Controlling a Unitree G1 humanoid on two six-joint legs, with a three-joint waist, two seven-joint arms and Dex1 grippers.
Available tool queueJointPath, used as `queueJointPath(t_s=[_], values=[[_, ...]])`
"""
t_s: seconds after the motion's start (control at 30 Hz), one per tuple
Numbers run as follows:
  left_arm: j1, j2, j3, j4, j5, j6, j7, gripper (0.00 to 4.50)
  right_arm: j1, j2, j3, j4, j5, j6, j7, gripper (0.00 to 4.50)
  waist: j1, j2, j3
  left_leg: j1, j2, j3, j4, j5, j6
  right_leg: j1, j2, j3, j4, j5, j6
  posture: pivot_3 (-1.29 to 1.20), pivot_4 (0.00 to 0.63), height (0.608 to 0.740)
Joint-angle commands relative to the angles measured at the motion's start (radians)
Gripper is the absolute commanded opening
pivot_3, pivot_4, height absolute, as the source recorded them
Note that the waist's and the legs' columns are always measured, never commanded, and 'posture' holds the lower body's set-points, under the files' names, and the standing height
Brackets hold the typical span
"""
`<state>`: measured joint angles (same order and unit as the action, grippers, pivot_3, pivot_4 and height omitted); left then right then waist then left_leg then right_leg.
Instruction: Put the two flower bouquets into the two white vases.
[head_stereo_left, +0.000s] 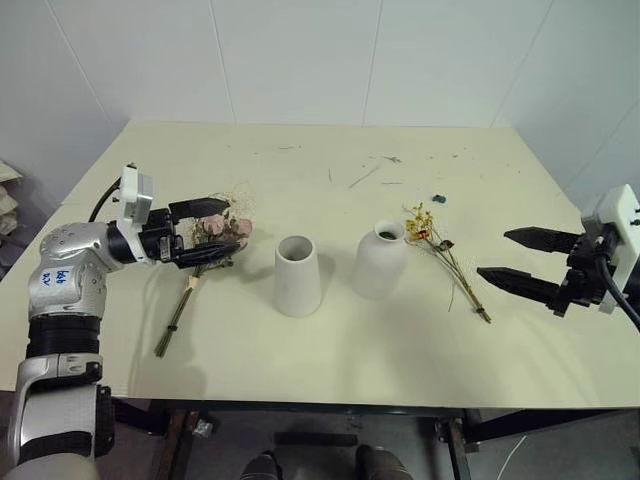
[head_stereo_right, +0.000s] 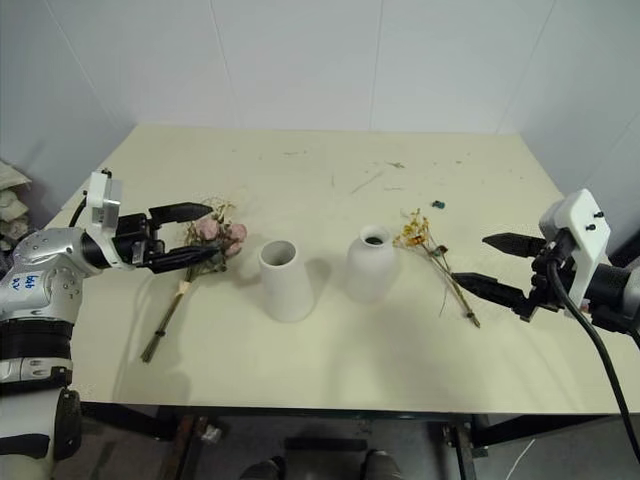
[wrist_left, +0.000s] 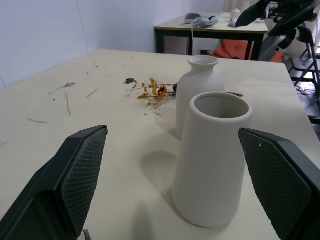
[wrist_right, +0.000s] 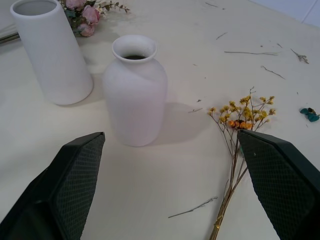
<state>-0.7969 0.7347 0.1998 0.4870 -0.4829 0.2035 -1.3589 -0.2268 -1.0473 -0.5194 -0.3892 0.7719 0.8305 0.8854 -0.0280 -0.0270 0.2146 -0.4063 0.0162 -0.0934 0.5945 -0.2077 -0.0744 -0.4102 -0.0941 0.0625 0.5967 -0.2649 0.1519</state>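
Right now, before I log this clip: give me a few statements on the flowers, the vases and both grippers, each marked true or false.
1. Both matte white ceramic vases stand upright on the cream table. True: the tapered cone vase and the rounded bottle-shaped vase stand side by side.
2. The bunch of pink roses, dried grasses and green leaves is in the cone vase. False: it lies on the table, to that vase's left.
3. The thin sprig of tiny yellow flowers lies to the right of the bottle-shaped vase. True.
4. The right gripper holds the sprig. False: it is open, holding nothing.
5. The left gripper is shut. False: it is open above the roses.
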Motion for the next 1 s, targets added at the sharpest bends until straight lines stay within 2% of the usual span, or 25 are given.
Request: queueJointPath(t_s=[0.03,0.2,0.33,0.5,0.73,1.0], values=[[-0.027,0.004,0.002,-0.004,0.001,-0.017,-0.013,4.50,-0.005,0.005,-0.045,-0.044,0.034,0.000,-0.016,4.48,0.000,0.000,0.000,0.000,0.000,0.000,0.000,0.000,0.000,0.000,0.000,0.000,0.000,0.000,0.000,0.00,0.150,0.740],[0.003,-0.004,0.004,-0.044,-0.009,0.005,0.001,4.50,-0.002,0.031,-0.042,-0.052,0.060,-0.009,-0.032,4.48,0.001,0.000,0.000,0.000,0.000,0.000,0.000,0.000,0.000,0.000,0.000,0.000,0.000,0.000,0.000,0.00,0.150,0.740],[-0.007,0.005,0.002,-0.053,0.001,0.013,0.017,4.50,-0.052,0.026,0.010,-0.026,0.060,-0.020,-0.020,4.48,0.000,0.000,0.000,0.000,0.000,0.000,0.000,0.000,0.000,0.000,0.000,0.000,0.000,0.000,0.000,0.00,0.150,0.740],[0.054,0.076,0.030,-0.166,0.005,0.093,0.090,4.50,-0.139,0.020,0.096,0.021,0.048,-0.027,0.016,4.48,-0.004,0.000,0.000,0.000,0.000,0.000,0.000,0.000,0.000,0.000,0.000,0.000,0.001,0.000,0.000,0.00,0.150,0.740],[0.246,0.216,0.088,-0.547,-0.016,0.546,0.398,4.50,-0.263,0.011,0.221,0.179,-0.023,-0.098,0.129,4.48,-0.004,0.000,0.000,0.000,0.000,0.000,0.000,0.000,0.000,0.000,0.000,0.000,0.001,0.000,0.000,0.00,0.150,0.740],[0.314,0.311,0.113,-0.726,-0.029,0.899,0.576,4.50,-0.274,0.006,0.263,0.226,-0.030,-0.122,0.247,4.48,-0.002,0.000,0.000,0.000,0.000,0.000,0.000,0.000,0.000,-0.001,0.000,0.000,0.001,-0.001,-0.001,0.00,0.150,0.740]])
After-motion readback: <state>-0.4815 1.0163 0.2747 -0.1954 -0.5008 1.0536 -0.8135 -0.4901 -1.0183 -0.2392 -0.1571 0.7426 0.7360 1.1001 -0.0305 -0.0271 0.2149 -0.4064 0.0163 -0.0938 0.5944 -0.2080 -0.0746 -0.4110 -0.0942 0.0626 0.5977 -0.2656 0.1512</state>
